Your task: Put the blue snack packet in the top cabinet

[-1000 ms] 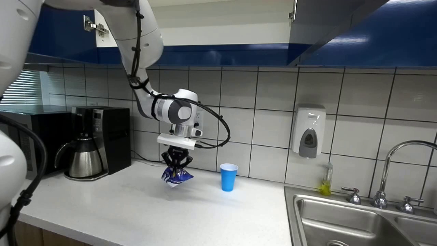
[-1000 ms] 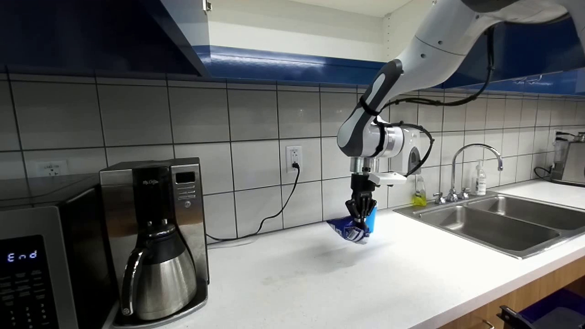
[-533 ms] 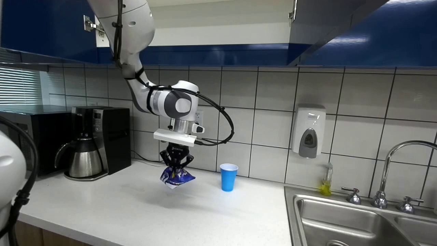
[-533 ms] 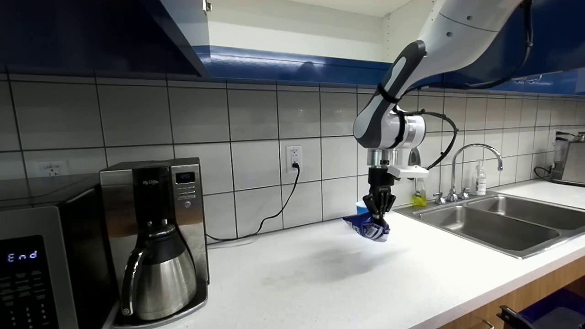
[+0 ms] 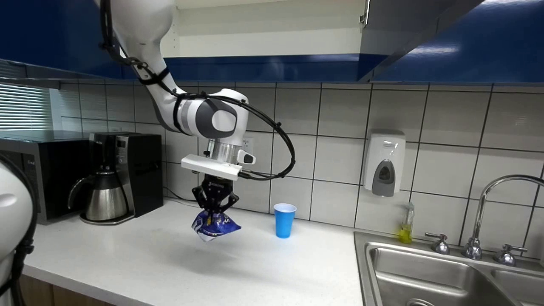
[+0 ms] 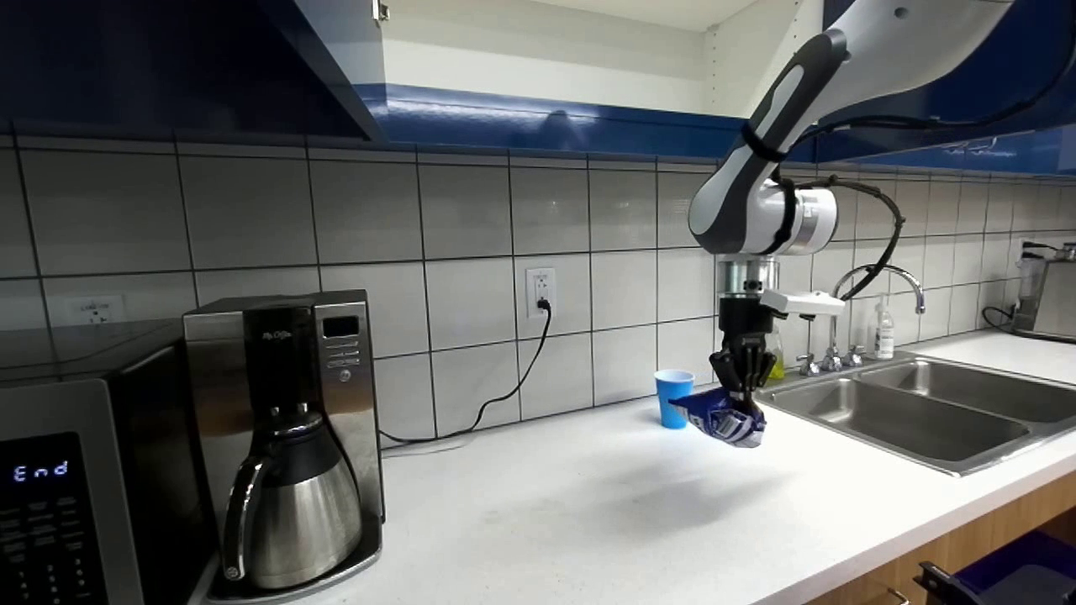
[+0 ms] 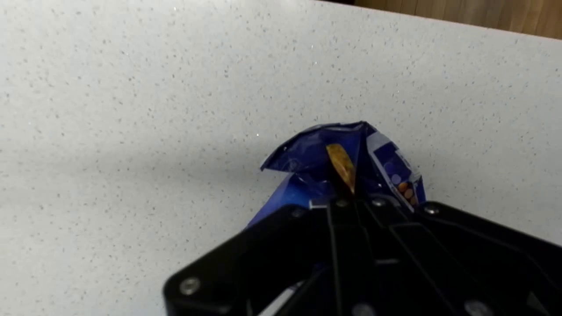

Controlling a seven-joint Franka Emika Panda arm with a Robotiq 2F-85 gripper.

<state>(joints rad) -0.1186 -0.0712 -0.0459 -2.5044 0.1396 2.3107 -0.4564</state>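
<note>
In an exterior view, your gripper [image 5: 212, 211] clamps packet [image 5: 217, 226] above counter [image 5: 259, 272]. In an exterior view, cabinet [image 6: 546, 63] open; its edge [image 6: 496, 119] is well above packet. Wrist view: scrunched packet (thin hold) might slip.

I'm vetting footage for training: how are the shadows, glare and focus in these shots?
Both exterior views: a soft-edged shadow on the counter below the blue snack packet; in an exterior view, bright glare on the lower edge of the top cabinet; wrist view: counter flecks fairly crisp, the gripper dark, its nearest parts soft.
</note>
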